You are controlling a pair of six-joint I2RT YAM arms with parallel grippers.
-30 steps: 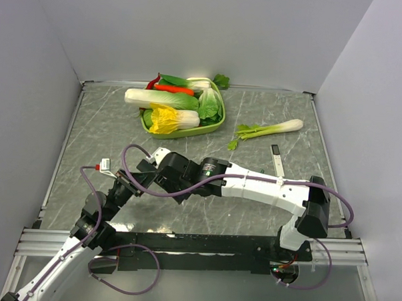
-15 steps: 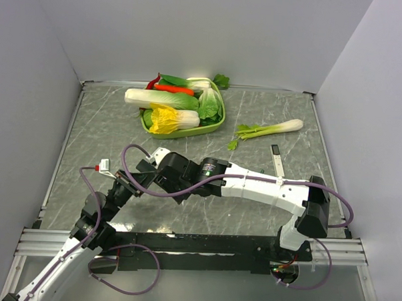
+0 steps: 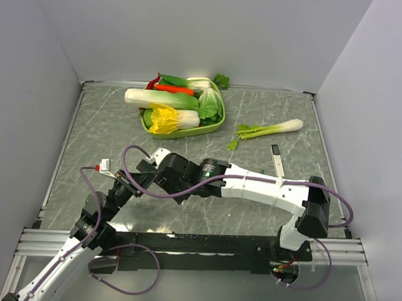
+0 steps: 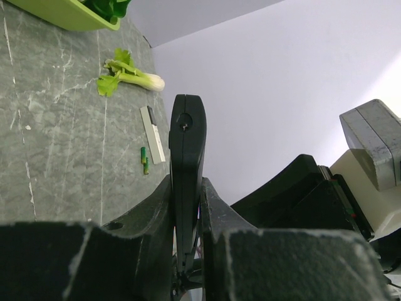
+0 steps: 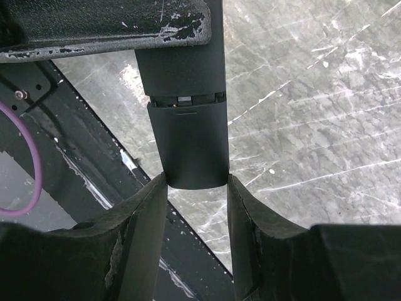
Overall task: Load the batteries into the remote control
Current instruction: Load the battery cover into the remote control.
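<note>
Black plastic fills both wrist views: a slim black rectangular remote control [image 4: 187, 135] stands edge-on out of the left end effector [image 4: 186, 188], whose fingers are clamped tight on its lower part. The right end effector [image 5: 196, 180] has come in from the opposite side, and its 2 fingers press against the corners of the free end, so it grips the same remote control. Just above that grip a seam with a thin gap crosses the back, probably the battery cover; I cannot tell whether it has begun to slide.

Over the last second nothing has visibly shifted in the overhead view: the 2 arms are locked together in the same pose above the grey marbled bench [image 3: 88, 132]. I read this as a pause in opening the cover, not progress.

The small green cylindrical batteries [image 4: 145, 161] lie on the bench well ahead of the left end effector, just beside a slim white device with a dark end [image 4: 153, 128], untouched. Loading has not started.
</note>
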